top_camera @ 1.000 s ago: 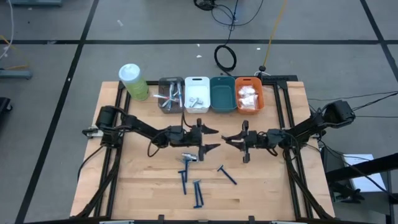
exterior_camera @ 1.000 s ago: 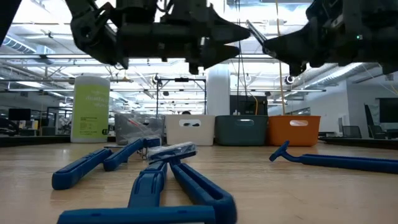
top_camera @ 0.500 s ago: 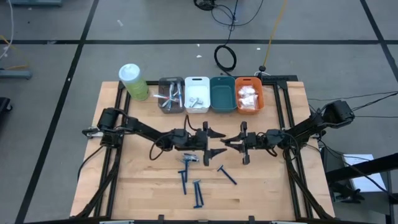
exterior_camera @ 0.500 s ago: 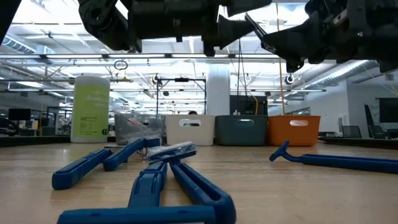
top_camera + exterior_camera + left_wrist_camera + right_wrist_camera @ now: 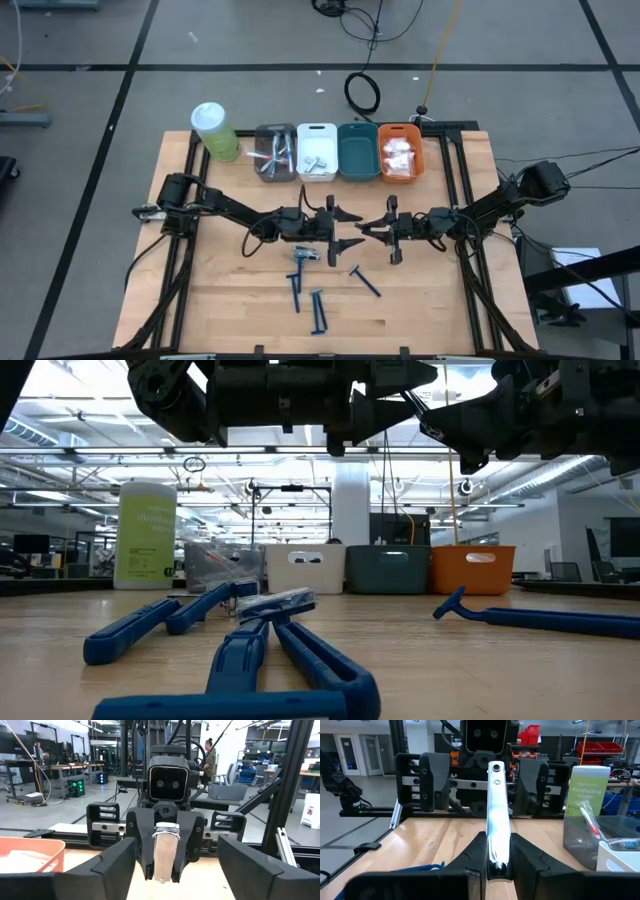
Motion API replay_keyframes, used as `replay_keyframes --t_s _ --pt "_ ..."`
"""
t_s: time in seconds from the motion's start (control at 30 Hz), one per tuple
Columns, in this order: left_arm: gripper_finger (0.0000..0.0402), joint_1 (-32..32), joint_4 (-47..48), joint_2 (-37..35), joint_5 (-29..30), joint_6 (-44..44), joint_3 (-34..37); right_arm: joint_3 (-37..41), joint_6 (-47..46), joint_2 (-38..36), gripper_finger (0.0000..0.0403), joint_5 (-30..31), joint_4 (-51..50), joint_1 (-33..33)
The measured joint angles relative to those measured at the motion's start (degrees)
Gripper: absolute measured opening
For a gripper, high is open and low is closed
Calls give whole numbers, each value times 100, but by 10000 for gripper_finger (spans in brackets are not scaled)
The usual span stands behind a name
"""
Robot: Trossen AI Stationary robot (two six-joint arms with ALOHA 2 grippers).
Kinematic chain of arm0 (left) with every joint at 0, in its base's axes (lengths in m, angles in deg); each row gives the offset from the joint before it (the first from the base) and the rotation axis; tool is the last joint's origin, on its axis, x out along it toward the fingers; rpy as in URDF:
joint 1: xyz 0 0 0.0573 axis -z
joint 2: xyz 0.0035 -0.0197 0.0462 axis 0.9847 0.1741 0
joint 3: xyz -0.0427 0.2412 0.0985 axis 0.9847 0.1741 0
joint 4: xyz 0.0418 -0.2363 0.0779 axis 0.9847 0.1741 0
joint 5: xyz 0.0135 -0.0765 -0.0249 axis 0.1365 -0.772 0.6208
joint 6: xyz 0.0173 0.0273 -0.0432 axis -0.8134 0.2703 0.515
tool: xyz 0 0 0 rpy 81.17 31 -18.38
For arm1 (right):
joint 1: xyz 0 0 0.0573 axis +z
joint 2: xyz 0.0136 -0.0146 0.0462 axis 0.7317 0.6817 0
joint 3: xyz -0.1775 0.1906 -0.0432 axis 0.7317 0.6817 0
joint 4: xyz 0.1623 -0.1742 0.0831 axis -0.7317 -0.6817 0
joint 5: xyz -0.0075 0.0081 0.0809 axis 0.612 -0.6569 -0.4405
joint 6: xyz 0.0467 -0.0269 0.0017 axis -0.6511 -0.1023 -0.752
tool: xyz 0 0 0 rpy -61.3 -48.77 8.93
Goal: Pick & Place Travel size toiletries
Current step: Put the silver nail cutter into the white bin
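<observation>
Grey floor (image 5: 90,110) with black tape lines (image 5: 300,67) and a coiled cable (image 5: 363,92) around the wooden table (image 5: 420,300), open workshop beyond: ceiling strip lights (image 5: 90,455), white column (image 5: 351,505), workbenches (image 5: 65,769), red bins (image 5: 602,745), person (image 5: 210,757) standing in back.

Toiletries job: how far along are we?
Done: the grey bin, white bin and orange bin already hold items. In hand: the right gripper has its fingers shut on a silvery stick, facing the open left gripper mid-table. Left: blue razors lie on the table, and the teal bin looks empty.
</observation>
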Motion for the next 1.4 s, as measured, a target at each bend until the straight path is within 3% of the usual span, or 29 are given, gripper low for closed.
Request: replay_keyframes --t_s 0.13,0.43,0.6,0.73,0.93,1.03,1.17,1.3,1.4 --pt "206 -9 13 0 2 -73 0 0 1 0 45 0 -2 0" --pt "26 -13 -63 0 255 -40 5 0 10 -2 45 5 -37 0" --pt "30 -4 -49 0 457 62 7 0 -1 -2 53 30 -47 -4" --pt "26 -1 -15 0 519 -14 7 -4 -359 -2 115 96 -187 -4" --pt "26 -7 440 -277 885 -152 4 -4 -933 -76 210 959 -1038 -11" --pt "26 -2 1275 -592 1408 -152 4 -4 -1063 -104 249 1078 -1346 -20" --pt "26 -73 2481 -1113 2686 -131 4 -4 -1223 -107 282 1075 -1401 -99" --pt "26 -315 3445 -1480 4069 -135 4 -4 -1226 -107 291 1073 -1427 -122" --pt "26 -690 4003 -1524 4421 157 4 -4 -1228 -107 287 1071 -1423 -125"
